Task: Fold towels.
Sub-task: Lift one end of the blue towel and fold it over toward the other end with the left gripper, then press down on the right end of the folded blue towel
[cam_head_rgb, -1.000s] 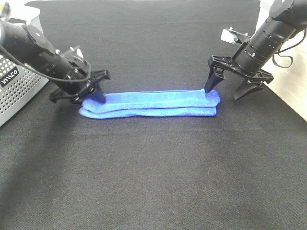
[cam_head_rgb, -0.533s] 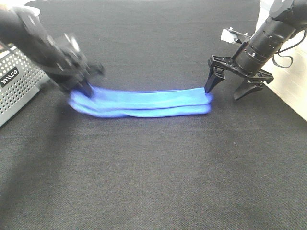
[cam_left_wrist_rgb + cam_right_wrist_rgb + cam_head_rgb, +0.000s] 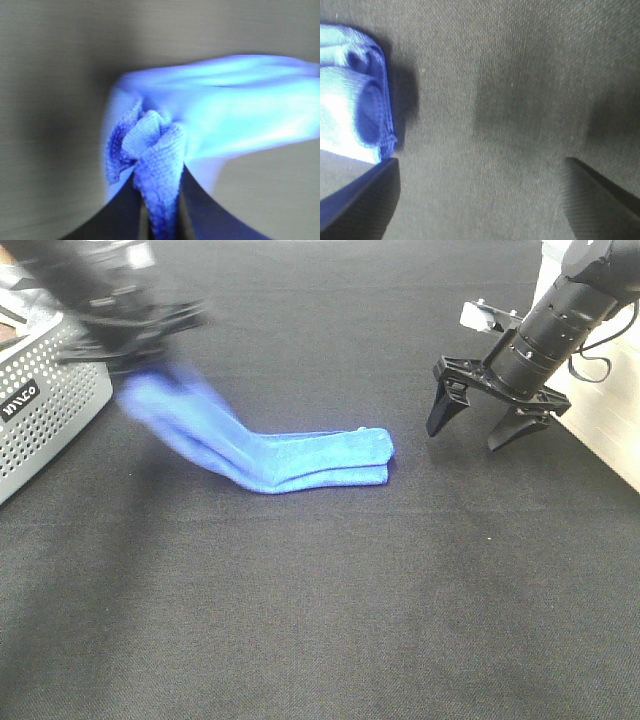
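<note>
A blue towel (image 3: 290, 458), folded into a long strip, has its right end lying on the black table (image 3: 330, 590) and its left end lifted. My left gripper (image 3: 135, 362) is shut on the lifted end, blurred by motion, near the basket. In the left wrist view the bunched towel end (image 3: 155, 150) is pinched between the fingers. My right gripper (image 3: 487, 422) is open and empty, hovering just right of the towel's free end, which shows in the right wrist view (image 3: 352, 95).
A white perforated basket (image 3: 40, 410) stands at the far left edge, close to my left gripper. A pale surface (image 3: 610, 430) borders the table at the right.
My left gripper has closed on the towel's left end, lifted it and pulled it up and left toward the basket. The towel slid left, away from the right gripper, which stayed still.
</note>
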Motion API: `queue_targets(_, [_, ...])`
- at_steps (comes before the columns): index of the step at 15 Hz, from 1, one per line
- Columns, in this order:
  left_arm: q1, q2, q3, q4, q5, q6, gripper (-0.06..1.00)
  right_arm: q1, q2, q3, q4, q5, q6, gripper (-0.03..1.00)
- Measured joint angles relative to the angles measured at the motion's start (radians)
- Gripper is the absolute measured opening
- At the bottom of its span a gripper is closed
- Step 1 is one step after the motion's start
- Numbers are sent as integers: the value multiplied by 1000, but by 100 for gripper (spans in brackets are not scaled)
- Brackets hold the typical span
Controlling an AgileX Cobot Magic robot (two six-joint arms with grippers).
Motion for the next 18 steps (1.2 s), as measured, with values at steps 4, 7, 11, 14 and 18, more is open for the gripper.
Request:
queue_targets(4, [-148, 159, -190, -71, -18, -57, 8, 0, 0, 0, 7, 31, 0, 81])
queue_targets(7, [-205, 303, -360, -71, -12, -160, 16, 0, 0, 0, 10, 46, 0, 81])
queue_targets(11, [-224, 364, -453, -170, -41, -206, 62, 0, -5, 0, 14, 62, 0, 81])
queue_targets(14, [-227, 363, -453, -312, -69, -120, 65, 0, -44, 0, 23, 63, 0, 81])
queue_targets(18, [-198, 310, -453, -285, -68, -5, 65, 1, -76, 0, 118, 65, -1, 81])
